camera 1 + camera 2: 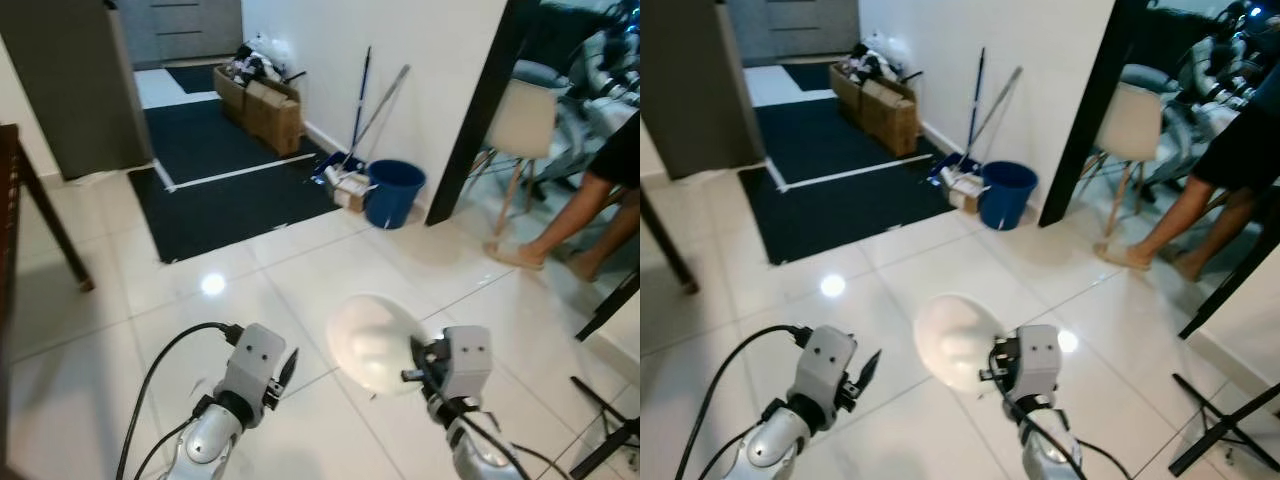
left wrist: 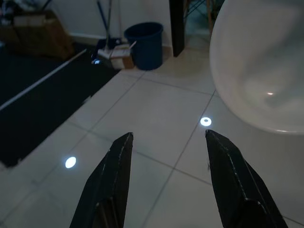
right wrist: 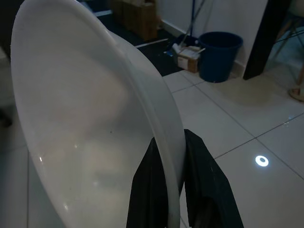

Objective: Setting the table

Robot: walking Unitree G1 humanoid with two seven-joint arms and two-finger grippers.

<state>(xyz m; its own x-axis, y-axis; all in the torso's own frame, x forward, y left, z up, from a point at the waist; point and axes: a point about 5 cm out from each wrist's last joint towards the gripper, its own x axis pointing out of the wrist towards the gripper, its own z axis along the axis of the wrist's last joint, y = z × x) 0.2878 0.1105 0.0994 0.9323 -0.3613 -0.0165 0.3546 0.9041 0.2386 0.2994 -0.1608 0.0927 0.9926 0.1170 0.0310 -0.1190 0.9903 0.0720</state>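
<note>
My right pincer [image 3: 168, 190] is clamped on the rim of a white plate [image 1: 375, 342], one black finger [image 3: 209, 185] on each face of it, so the plate stands on edge in the air above the floor [image 1: 300, 270]. In the head view it sits at about five o'clock of the picture, the plate just toward nine o'clock of the wrist housing.

My left pincer [image 2: 166, 183] is spread wide with nothing between its fingers [image 2: 111, 185]; the plate's hollow inner face looms close at its two o'clock (near, but not touching). In the head view that arm rises at seven o'clock, a black cable looping off it.

Farther out, at one o'clock from the plate, a blue bucket [image 1: 394, 192] stands against the white wall, with a small box and two leaning mop or broom handles [image 1: 372, 105] just beside it. A dark mat [image 1: 225, 170] with white stripes lies at eleven o'clock, a cardboard box [image 1: 262, 105] of clutter along the wall behind it. At three o'clock a person's bare legs [image 1: 570, 225] and a pale chair [image 1: 522, 125] show past a black post. A dark wooden leg [image 1: 50, 225] stands at nine o'clock.
</note>
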